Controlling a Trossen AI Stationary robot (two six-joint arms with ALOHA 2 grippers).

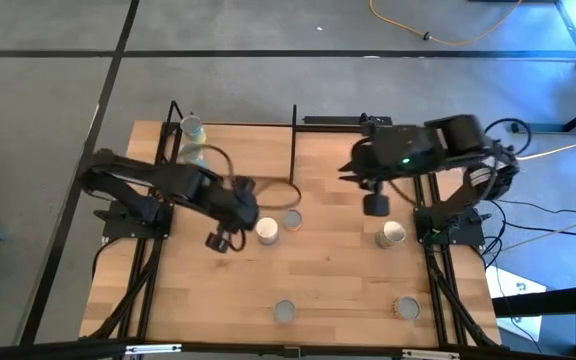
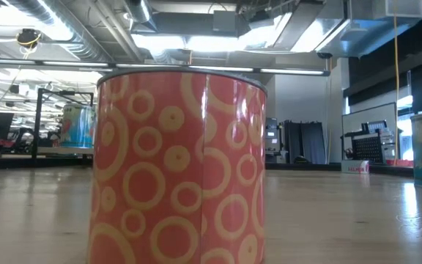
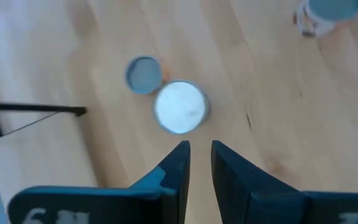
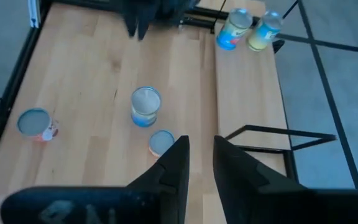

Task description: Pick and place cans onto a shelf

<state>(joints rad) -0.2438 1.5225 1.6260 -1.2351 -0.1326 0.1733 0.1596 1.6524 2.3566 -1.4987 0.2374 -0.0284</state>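
We see the left gripper [image 1: 220,241] hovering mid-table, its fingers [image 3: 178,163] a narrow gap apart and holding nothing, just left of a can [image 1: 267,231]. 2 cans [image 1: 192,128] stand on the shelf [image 1: 233,150] at far left. The right gripper [image 1: 376,204] hangs just right of the middle, its fingers [image 4: 178,158] narrowly parted, empty.

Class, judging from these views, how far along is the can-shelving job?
Done: two cans on the shelf. In hand: nothing; left hand hovers empty beside a white-topped can, right hand waits empty. Left: five unshelved cans.
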